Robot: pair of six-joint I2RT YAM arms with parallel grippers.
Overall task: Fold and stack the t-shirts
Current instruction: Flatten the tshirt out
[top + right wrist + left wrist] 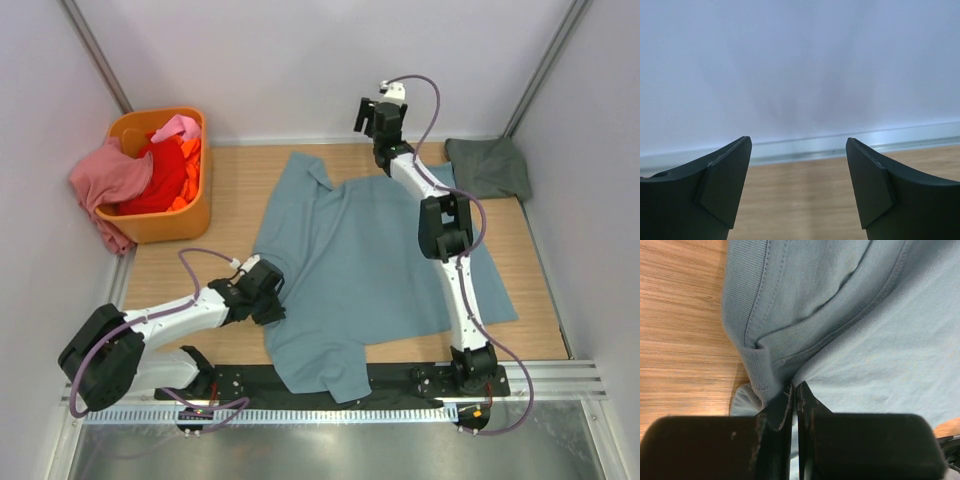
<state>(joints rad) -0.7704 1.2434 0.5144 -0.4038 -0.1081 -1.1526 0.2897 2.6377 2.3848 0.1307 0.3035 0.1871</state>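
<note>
Where left end effector [794,392] pinches, knit t-shirt [865,340] puckers.

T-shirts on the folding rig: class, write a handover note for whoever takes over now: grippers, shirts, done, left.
Left gripper: shut on an edge of the blue-teal shirt.
Right gripper: open, empty, up by the back wall.
Blue-teal shirt spread flat, unfolded. Grey-green shirt at far right corner, seemingly folded. Pink shirt and red shirt at the basket.
Left: fold blue-teal, stack, then basket shirts.
</note>
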